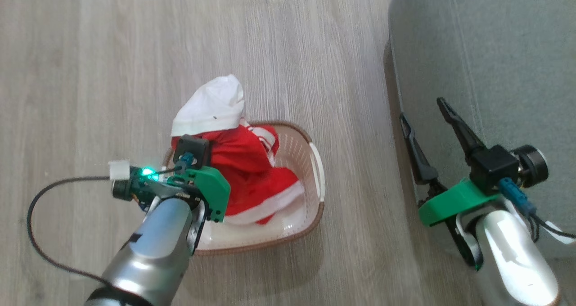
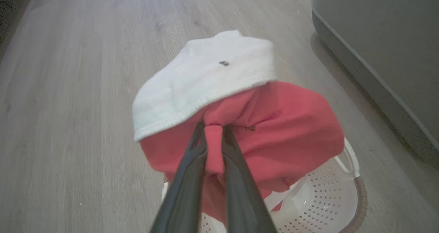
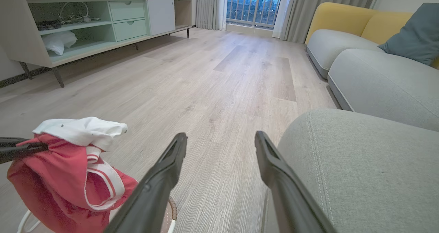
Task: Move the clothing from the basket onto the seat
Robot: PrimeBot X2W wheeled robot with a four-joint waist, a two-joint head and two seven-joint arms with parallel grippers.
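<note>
Well, my left hand (image 2: 213, 132) is clamped on a thin fold of the red-and-white clothing (image 2: 281, 123), centre of the left wrist frame. The bundle hangs over the basket (image 1: 301, 162), its lower part reaching inside. That small pinch could slip, dropping pieces onto the wooden floor (image 1: 90, 72). My right hand (image 3: 220, 135), fingers apart and empty, hovers at the seat (image 1: 486, 49) edge, right of the head frame, in my path.
</note>
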